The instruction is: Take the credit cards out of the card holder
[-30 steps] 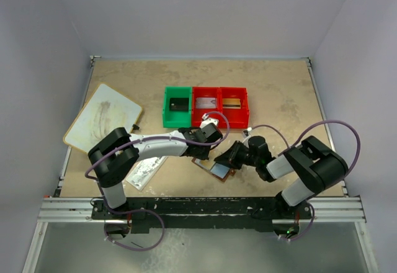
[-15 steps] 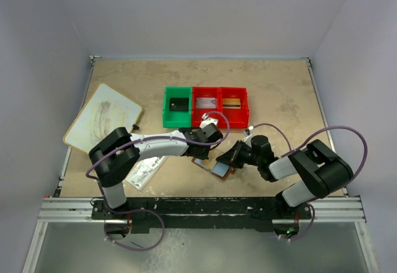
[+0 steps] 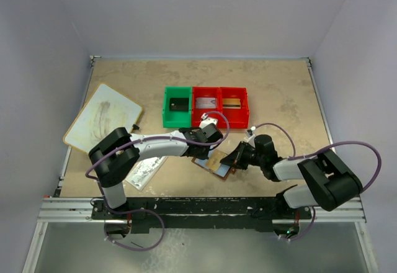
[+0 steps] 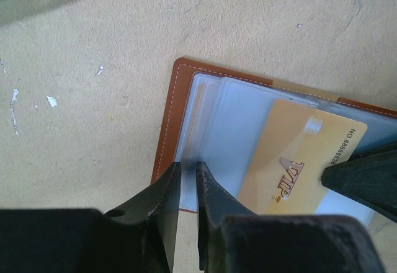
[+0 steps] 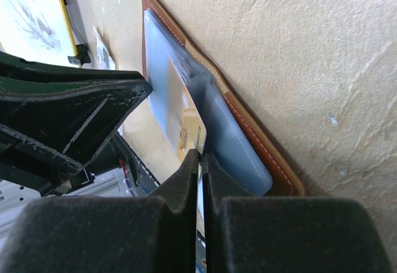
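Right claw (image 5: pixel 200 159) pinches a gold card (image 4: pixel 291 161) half-hidden in the card holder (image 4: pixel 169 121); left claw (image 4: pixel 188 177) nips the holder's edge.

Green bin (image 3: pixel 177 121), red bins (image 3: pixel 234 120) — whiteboard (image 3: pixel 102 118) at left
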